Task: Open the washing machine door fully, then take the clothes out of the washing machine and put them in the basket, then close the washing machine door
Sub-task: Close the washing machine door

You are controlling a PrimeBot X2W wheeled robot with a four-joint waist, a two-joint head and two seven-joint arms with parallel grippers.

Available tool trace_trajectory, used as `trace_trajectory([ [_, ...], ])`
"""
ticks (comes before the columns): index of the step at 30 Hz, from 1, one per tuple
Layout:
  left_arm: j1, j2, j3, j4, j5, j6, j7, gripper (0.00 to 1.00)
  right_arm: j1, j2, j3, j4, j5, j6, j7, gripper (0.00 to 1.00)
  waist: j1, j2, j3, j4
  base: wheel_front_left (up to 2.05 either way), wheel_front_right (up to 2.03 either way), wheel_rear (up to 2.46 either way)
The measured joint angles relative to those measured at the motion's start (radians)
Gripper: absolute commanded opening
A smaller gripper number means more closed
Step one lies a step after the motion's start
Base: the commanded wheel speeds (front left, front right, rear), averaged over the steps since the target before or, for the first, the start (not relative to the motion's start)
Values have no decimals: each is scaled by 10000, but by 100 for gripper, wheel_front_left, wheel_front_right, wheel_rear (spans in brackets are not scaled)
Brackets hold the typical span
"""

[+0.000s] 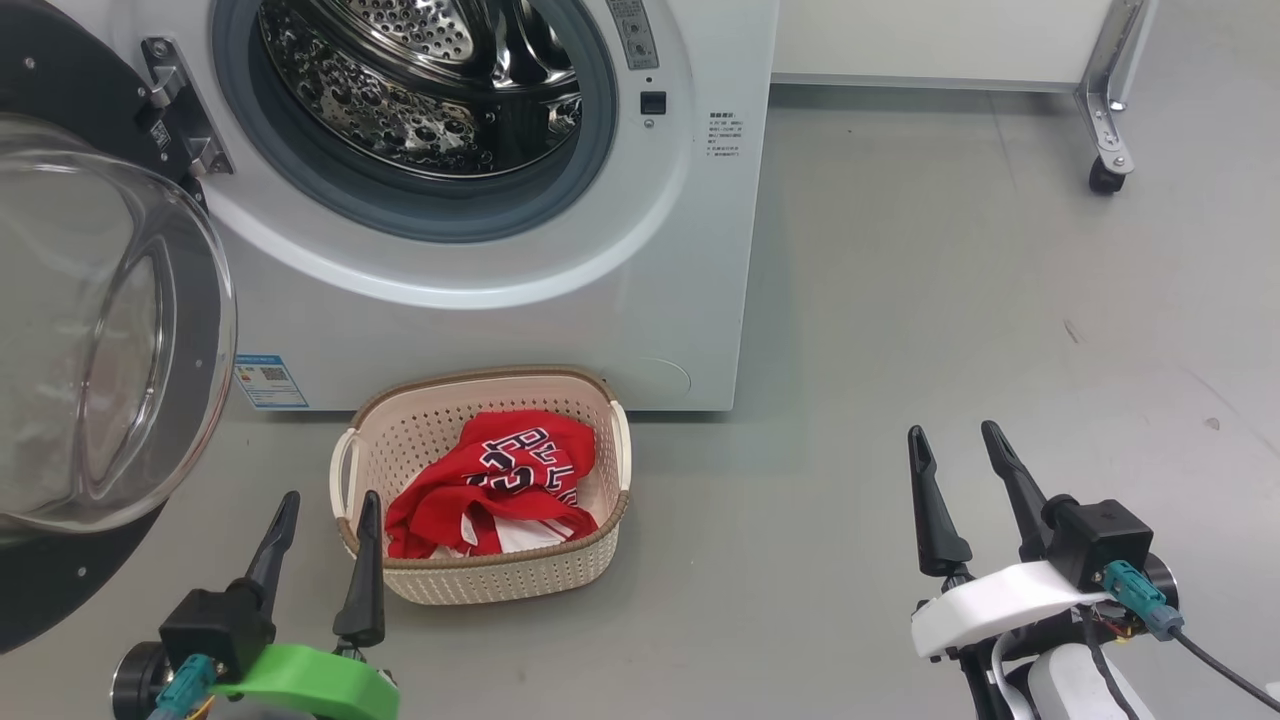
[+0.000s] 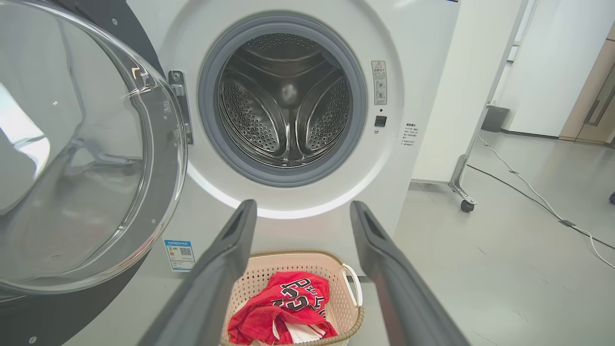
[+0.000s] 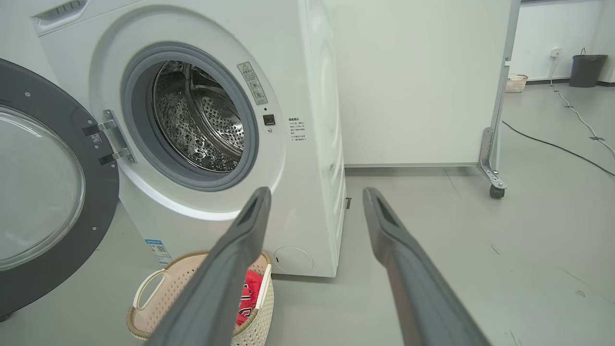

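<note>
Unloading is looking done: clothes [image 1: 495, 480] are sitting in the basket [image 1: 500, 585], and the washer [image 1: 650, 300] drum is showing empty. The door [image 1: 100, 340] is hanging open, awaiting closing. The left gripper [image 1: 331, 498] and right gripper [image 1: 952, 430] are hovering, fingers apart, holding nothing.

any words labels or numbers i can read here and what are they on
None reads clearly.
Clothes in the basket: navy lettering, folded, unreadable.
Blue label sticker on the washing machine: too small.
Warning sticker beside the drum: too small.
Small print block on its front: blurred.

Lab: washing machine [image 1: 500, 330] beside wheeled partition [image 3: 423, 81]
</note>
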Motion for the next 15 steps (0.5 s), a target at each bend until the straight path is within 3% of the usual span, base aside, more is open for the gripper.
trace_trajectory([
  [15, 0, 0, -65, 10, 71, 0, 0, 100, 0, 0, 94, 63, 0, 6, 2, 100, 0, 0, -45, 12, -34, 34, 0],
])
